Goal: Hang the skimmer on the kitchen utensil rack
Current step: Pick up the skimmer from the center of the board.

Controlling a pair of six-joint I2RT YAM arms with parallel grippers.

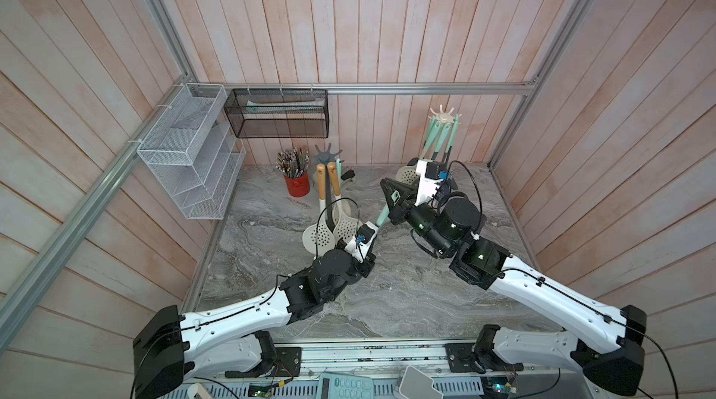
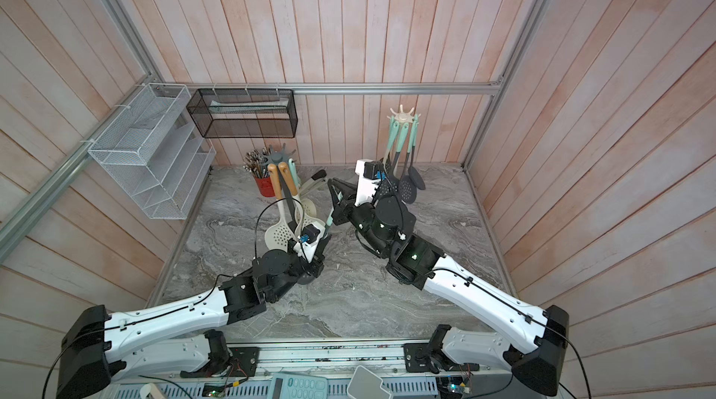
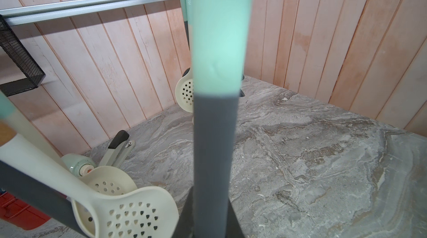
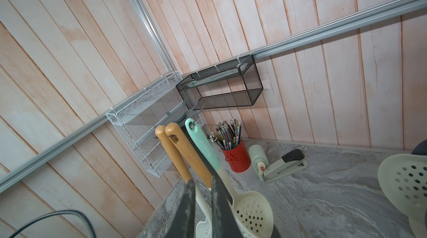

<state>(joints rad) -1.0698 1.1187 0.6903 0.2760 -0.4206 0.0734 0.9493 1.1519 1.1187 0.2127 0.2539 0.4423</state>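
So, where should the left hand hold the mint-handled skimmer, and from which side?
I would grip the skimmer on its grey shaft, below the mint part, the left hand coming from the robot's left, where that end points. It is straight and narrow there, and the hole end is left clear of that hand.

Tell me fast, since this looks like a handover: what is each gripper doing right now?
Left gripper: closed on the skimmer, gripping its grey shaft.
Right gripper: closed on the skimmer's mint handle end.

skimmer blurred, both ends cut off
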